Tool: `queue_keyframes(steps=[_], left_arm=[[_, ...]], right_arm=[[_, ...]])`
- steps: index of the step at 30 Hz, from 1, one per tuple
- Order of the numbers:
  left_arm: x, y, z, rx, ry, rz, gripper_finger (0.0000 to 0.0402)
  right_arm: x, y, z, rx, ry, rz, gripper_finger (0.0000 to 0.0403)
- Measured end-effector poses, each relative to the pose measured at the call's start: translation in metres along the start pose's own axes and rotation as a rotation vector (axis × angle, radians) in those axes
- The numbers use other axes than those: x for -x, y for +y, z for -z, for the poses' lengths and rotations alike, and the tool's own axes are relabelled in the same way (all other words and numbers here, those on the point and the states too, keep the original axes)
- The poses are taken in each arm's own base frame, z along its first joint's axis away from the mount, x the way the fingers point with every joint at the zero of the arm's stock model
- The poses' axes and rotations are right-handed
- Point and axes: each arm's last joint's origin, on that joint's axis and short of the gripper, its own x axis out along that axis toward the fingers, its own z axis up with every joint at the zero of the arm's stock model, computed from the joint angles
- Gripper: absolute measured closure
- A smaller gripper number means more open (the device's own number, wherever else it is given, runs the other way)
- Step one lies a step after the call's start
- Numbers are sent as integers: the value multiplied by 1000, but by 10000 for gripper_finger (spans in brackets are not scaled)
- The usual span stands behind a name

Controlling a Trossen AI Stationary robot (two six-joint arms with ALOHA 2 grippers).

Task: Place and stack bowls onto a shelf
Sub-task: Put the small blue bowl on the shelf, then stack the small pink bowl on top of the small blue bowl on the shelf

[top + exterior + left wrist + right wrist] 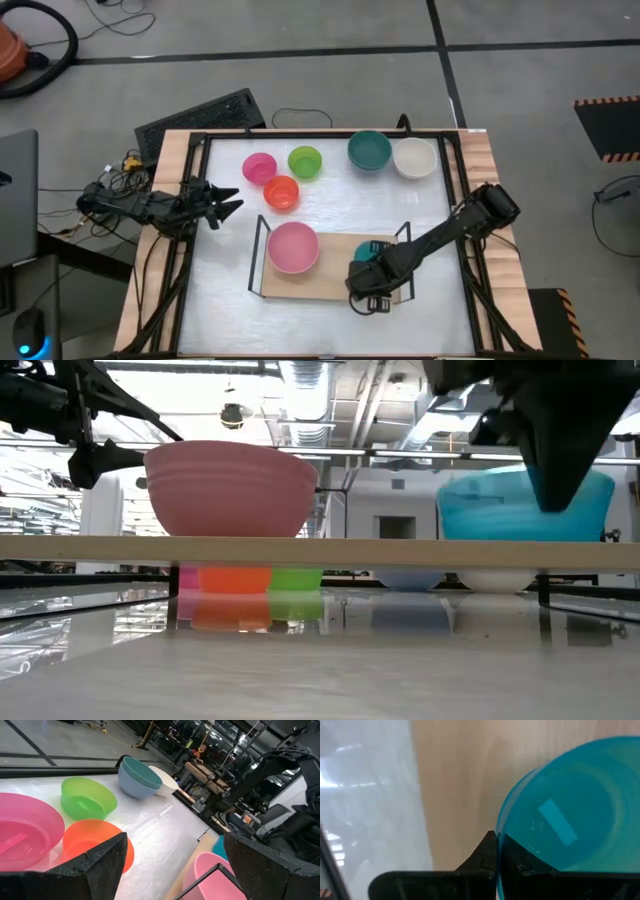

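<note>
Two dark jointed arms, black pincers

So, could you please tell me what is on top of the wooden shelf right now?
On the shelf: a large pink bowl and a teal bowl that the right gripper pinches by the rim. The arm hides part of it from above.

blk keyboard, orange vacuum, cables

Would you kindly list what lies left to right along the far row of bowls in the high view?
Small pink plastic bowl → small green plastic bowl → teal bowl nested in a pale blue one → white plastic bowl.
</note>
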Motion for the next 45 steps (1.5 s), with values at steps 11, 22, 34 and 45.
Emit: queue_keyframes(steps=[11,22,34,45], left_arm=[[0,0,0,-8,0,0,86],[0,0,2,-34,34,17,86],[0,2,4,-29,49,9,86],[0,5,6,-52,51,-37,86]], right_arm=[[-2,0,-1,33,-13,-13,348],[10,0,-16,-3,-60,-107,227],[143,-98,-53,6,-432,42,191],[157,-208,-107,28,-719,182,199]])
